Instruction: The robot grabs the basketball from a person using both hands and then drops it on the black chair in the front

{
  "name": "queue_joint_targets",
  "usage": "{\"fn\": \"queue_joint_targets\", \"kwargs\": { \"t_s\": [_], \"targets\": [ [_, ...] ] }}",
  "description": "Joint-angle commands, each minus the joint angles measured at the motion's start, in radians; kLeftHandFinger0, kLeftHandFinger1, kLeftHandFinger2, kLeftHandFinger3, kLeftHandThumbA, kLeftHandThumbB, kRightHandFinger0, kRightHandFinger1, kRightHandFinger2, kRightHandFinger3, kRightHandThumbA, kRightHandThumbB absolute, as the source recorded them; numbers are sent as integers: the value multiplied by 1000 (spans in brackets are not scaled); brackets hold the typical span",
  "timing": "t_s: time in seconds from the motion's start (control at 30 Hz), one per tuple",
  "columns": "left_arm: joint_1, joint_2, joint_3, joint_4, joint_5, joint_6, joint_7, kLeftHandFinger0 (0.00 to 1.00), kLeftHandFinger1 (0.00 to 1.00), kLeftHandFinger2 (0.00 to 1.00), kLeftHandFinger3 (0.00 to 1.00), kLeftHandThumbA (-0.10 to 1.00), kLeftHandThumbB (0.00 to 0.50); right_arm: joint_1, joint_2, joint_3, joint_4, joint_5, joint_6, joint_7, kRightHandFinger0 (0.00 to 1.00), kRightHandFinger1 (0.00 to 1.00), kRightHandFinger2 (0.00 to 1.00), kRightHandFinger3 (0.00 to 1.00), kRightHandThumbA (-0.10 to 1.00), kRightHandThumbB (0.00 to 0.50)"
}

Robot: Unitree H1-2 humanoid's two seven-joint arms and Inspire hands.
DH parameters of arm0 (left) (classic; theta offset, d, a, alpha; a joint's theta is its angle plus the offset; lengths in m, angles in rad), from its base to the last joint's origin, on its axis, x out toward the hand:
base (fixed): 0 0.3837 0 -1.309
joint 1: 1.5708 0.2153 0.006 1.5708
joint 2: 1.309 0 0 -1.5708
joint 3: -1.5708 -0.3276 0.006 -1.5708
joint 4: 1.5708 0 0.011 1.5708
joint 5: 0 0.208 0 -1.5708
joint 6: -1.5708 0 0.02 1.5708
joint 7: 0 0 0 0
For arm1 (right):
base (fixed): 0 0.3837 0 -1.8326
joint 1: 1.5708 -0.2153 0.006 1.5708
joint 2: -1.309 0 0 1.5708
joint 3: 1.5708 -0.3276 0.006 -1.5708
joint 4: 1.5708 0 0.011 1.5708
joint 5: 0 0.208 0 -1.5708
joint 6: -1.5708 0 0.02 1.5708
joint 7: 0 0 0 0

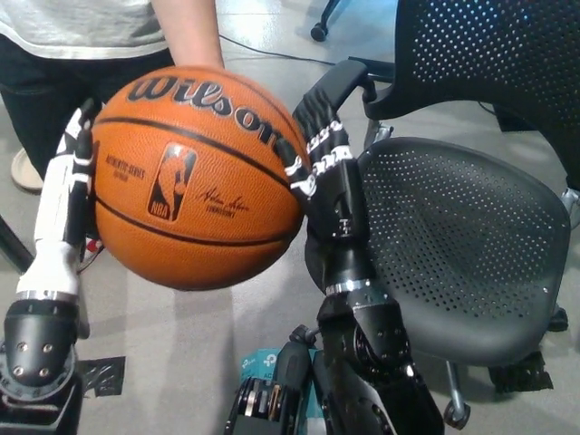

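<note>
Grey floor [227, 317] spreads under everything, with a black chair [453, 236] standing at the right, its perforated seat bare. An orange basketball [195, 177] (Wilson lettering across the top) sits in mid-air to the left of the chair, pressed between two palms. On its left side lies the white left robot hand [68, 195], on its right the black right robot hand [326, 177], both grasping the ball. A person's forearm [186, 32] reaches down to the ball's top.
</note>
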Motion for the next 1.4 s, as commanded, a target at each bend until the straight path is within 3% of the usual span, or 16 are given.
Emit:
{"fn": "queue_joint_targets", "kwargs": {
  "t_s": [0.0, 0.2, 0.37, 0.43, 0.53, 0.63, 0.7, 0.73, 0.83, 0.93, 1.0, 1.1, 1.3, 1.37],
  "targets": [
    [-129, -74, -136, -49, 64, -87, -82, 1000, 1000, 1000, 1000, 1000, 189, -148, 72, 99, -64, -85, 158, 94, 1000, 1000, 1000, 1000, 1000, 266],
    [-248, -88, -152, -49, 93, -49, -73, 1000, 1000, 1000, 1000, 1000, 174, -225, 16, 77, -161, -75, 212, 78, 1000, 1000, 1000, 1000, 1000, 239],
    [-363, -108, -174, -43, 108, 25, -85, 1000, 1000, 1000, 1000, 1000, 198, -288, -16, 23, -219, -39, 247, 43, 1000, 1000, 1000, 1000, 1000, 225],
    [-420, -120, -189, -4, 131, 34, -83, 1000, 1000, 1000, 1000, 1000, 187, -317, -50, 5, -244, -43, 295, 33, 1000, 1000, 1000, 1000, 1000, 257],
    [-502, -151, -207, 57, 134, 49, -82, 1000, 1000, 1000, 1000, 1000, 184, -343, -74, -56, -287, 40, 349, 12, 1000, 1000, 1000, 1000, 1000, 261],
    [-564, -182, -215, 141, 123, 20, -74, 1000, 1000, 1000, 1000, 1000, 179, -375, -116, -82, -301, 10, 401, -12, 1000, 1000, 1000, 1000, 1000, 281],
    [-601, -203, -215, 208, 123, -18, -61, 1000, 1000, 1000, 1000, 1000, 175, -389, -141, -107, -297, 43, 406, -8, 1000, 1000, 1000, 1000, 1000, 261],
    [-621, -214, -217, 246, 129, -30, -55, 1000, 1000, 1000, 1000, 1000, 165, -396, -156, -120, -290, 53, 398, -3, 1000, 1000, 1000, 1000, 1000, 229],
    [-692, -262, -223, 397, 141, -59, -31, 1000, 1000, 1000, 1000, 1000, 152, -409, -213, -168, -273, 93, 448, -2, 1000, 1000, 1000, 1000, 1000, 243],
    [-758, -302, -223, 567, 138, -87, -19, 1000, 1000, 1000, 1000, 1000, 195, -417, -267, -211, -228, 137, 488, 26, 1000, 1000, 1000, 1000, 1000, 266],
    [-800, -341, -215, 677, 130, -92, -6, 1000, 1000, 1000, 1000, 1000, 201, -424, -301, -243, -177, 173, 486, 55, 1000, 1000, 1000, 1000, 1000, 265],
    [-861, -399, -194, 860, 120, -179, 36, 1000, 1000, 1000, 1000, 1000, 188, -424, -345, -278, -119, 196, 472, 81, 1000, 1000, 1000, 1000, 1000, 236],
    [-981, -476, -175, 1177, 124, -223, 91, 1000, 1000, 1000, 1000, 1000, 201, -403, -381, -371, -35, 291, 515, 118, 1000, 1000, 1000, 1000, 1000, 269],
    [-994, -495, -173, 1244, 125, -249, 109, 1000, 1000, 1000, 1000, 1000, 188, -387, -376, -403, -18, 326, 524, 125, 1000, 1000, 1000, 1000, 1000, 254]
  ]
}}
